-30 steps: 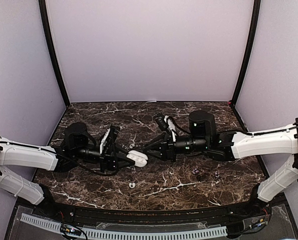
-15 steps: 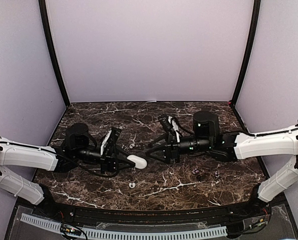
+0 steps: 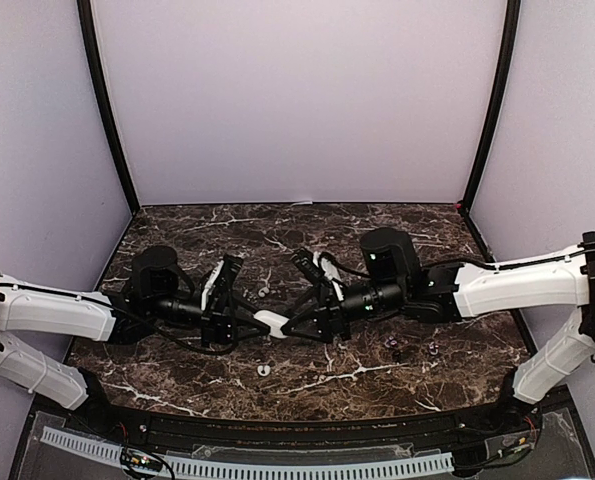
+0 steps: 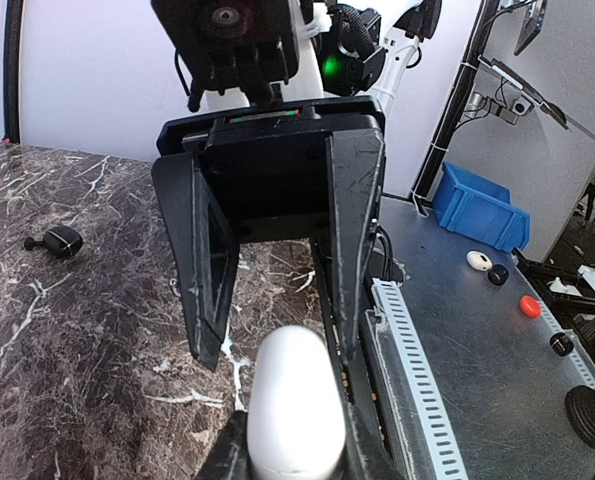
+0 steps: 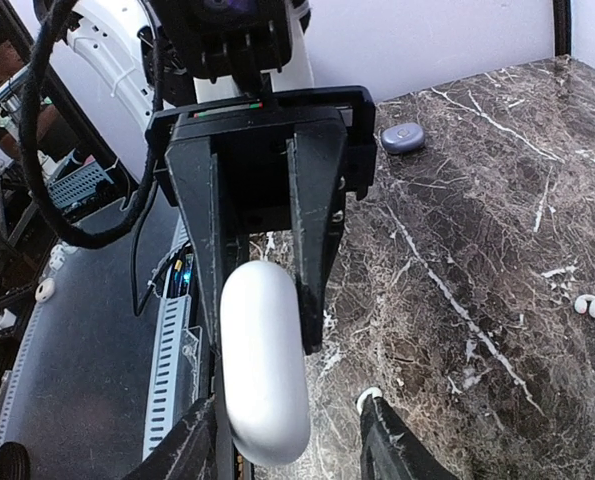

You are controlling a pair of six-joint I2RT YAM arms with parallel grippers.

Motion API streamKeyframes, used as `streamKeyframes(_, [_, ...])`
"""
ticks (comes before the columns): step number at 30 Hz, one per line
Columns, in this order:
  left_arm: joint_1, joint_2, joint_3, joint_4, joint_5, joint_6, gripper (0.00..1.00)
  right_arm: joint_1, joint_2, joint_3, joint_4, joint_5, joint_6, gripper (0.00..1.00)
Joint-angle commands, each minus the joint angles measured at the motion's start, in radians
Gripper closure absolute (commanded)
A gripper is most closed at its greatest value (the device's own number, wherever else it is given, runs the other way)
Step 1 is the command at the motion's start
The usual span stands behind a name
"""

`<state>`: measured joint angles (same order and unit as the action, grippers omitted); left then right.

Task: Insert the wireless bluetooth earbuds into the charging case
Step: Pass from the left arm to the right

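**Item 1, nearest my bases.** White bud (image 3: 264,369), loose on the marble table (image 3: 457,240), just this side of the meeting point of the arms. It waits to be picked and is not in any case.

**Item 2.** Purple buds (image 3: 390,345), two of them, on the marble in front of the right forearm and well apart from the held case. A dark speck lies between them, too small for me to name.

**Item 3, centre.** Left gripper (image 3: 260,322), clamped on the charging case (image 5: 265,380), a white pebble. The grip is on one end, so the other end sticks out toward the opposite arm. I judge this is deliberate: one hand steadies the case while the second works on it. The case looks shut, and I see no bud in it.

**Item 4.** Right gripper (image 3: 293,326), nose to nose with the left. Its fingers (image 5: 185,445) stand apart on either side of the free end of the case and do not pinch it. I read this as lining up to take or open that end. The danger is twisting the pebble out of the left grip.

**Item 5, beyond the grippers.** Small white pieces (image 3: 264,293) on the marble, probably buds. Also a dark case (image 4: 57,241) and a grey-lilac case (image 5: 402,137), closed and lying flat, both out of reach of the present move.

**Progress.** By my judgement the task is at an early stage, with nothing seated yet.
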<state>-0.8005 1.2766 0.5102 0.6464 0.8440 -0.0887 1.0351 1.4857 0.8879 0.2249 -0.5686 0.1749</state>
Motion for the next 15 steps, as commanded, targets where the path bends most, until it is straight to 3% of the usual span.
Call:
streamKeyframes(1, [-0.002, -0.012, 0.036, -0.005, 0.000, 0.015, 0.93, 0.014, 0.016, 0.043, -0.042, -0.008, -0.040, 0.54])
streamKeyframes(11, [-0.002, -0.002, 0.042, -0.006, -0.001, 0.009, 0.93, 0.023, 0.023, 0.049, -0.046, -0.010, -0.044, 0.72])
streamKeyframes(15, [-0.002, -0.002, 0.042, -0.008, -0.015, 0.006, 0.92, 0.026, 0.024, 0.048, -0.028, -0.019, -0.040, 0.88])
